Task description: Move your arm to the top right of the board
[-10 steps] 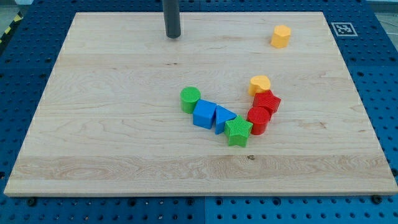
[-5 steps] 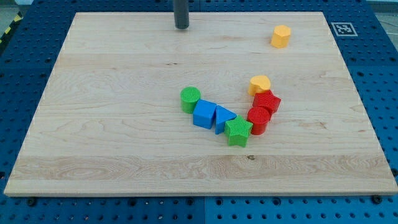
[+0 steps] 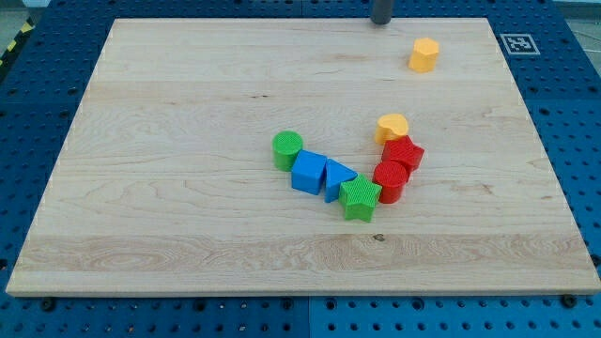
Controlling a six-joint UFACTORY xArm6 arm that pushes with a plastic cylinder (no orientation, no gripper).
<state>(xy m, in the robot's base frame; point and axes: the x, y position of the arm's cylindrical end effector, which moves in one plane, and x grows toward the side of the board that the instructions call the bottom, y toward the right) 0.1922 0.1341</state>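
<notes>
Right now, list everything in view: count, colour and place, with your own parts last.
wooden board: 1, light wood, fills most of the view
pegboard table: 1, blue, around the board
marker tag: 1, black and white, off the board's top right corner
yellow hexagon block: 1, yellow, alone near the top right
yellow heart block: 1, yellow, top of the central cluster's right side
red blocks: 2, red, below the heart
green star block: 1, green, cluster's bottom
blue blocks: 2, blue, cube and triangle, left of the star
green cylinder block: 1, green, cluster's left end
my tip: 1, dark, top edge, left of the hexagon, touching no block
</notes>
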